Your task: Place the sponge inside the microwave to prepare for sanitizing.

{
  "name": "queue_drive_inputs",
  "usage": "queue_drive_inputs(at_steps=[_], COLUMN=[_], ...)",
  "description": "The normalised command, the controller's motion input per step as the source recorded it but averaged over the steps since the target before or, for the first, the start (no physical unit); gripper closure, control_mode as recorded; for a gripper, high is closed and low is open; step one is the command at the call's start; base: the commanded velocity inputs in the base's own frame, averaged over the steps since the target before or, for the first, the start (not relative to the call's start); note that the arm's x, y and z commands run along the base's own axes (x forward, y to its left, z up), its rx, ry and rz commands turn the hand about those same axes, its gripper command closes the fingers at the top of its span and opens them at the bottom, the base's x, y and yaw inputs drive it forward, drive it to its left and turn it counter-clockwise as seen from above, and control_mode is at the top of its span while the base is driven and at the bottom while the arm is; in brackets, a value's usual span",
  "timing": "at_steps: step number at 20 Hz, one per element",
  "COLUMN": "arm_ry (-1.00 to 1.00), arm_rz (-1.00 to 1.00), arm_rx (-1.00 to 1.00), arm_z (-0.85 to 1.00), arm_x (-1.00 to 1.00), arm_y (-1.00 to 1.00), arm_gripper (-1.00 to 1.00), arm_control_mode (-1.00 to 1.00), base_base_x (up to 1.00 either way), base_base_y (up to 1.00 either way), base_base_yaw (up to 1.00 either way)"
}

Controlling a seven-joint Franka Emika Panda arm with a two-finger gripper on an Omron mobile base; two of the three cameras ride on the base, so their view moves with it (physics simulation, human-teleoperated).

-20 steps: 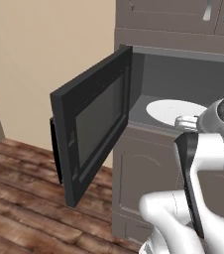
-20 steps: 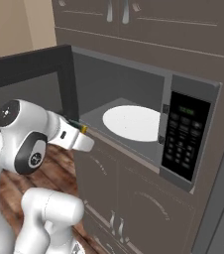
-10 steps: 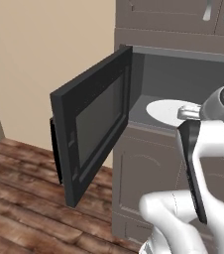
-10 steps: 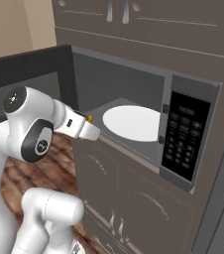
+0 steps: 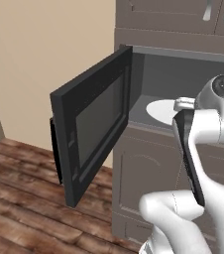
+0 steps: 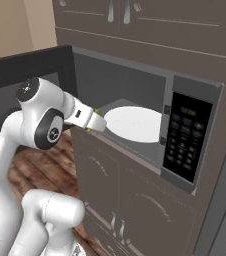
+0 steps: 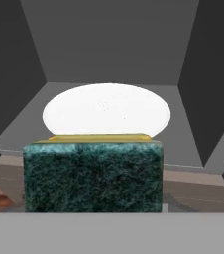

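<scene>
A white robot arm holds its tool (image 6: 96,121) at the open microwave's (image 6: 185,140) mouth. The tool grips a green-faced sponge (image 7: 92,176) between partly closed jaws, level and just short of the white turntable (image 6: 132,123), ready to be set inside.

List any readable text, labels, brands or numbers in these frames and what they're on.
None can be read.
Microwave keypad panel: a green display and rows of button marks, all too small and blurred to make out.
Sponge, turntable, door, cabinets: no writing on them.
</scene>
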Motion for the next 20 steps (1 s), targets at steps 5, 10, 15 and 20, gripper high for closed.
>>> queue_drive_inputs(at_steps=[5,10,15,20], arm_ry=[-0.01,-0.01,0.00,0.00], arm_rz=[0.00,0.00,0.00,0.00], arm_rx=[0.00,0.00,0.00,0.00], arm_z=[0.00,-0.10,-0.29,-0.21], arm_x=[0.52,0.35,0.28,0.29], arm_y=[-0.22,-0.10,-0.14,-0.16], arm_gripper=[1.00,1.00,1.00,1.00], arm_control_mode=[-1.00,-1.00,-1.00,-1.00], base_base_x=[0.00,0.00,0.00,0.00], base_base_y=[0.00,0.00,0.00,0.00], base_base_yaw=[0.00,0.00,0.00,0.00])
